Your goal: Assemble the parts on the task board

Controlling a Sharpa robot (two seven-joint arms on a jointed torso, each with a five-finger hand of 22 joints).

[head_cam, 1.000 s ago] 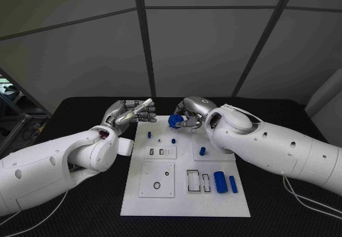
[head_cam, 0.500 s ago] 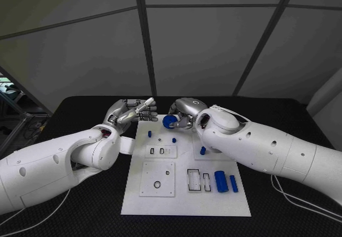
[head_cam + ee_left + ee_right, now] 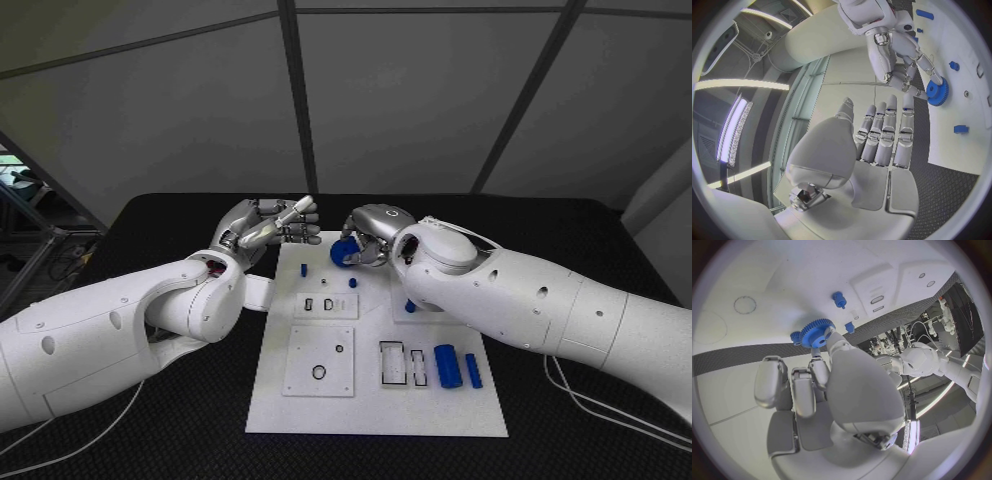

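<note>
My right hand (image 3: 369,235) pinches a blue toothed plastic gear (image 3: 817,333) over the white task board's (image 3: 375,410) far edge — its hub hidden; left hand (image 3: 879,145) empty, fingers straight, close together.

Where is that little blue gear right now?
The blue gear is held in the right hand over the far end of the task board, just right of the empty left hand in the head view.

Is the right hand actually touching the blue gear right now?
Touching. In the left wrist view the right hand has its fingertips closed on the blue gear, held above the task board.
</note>
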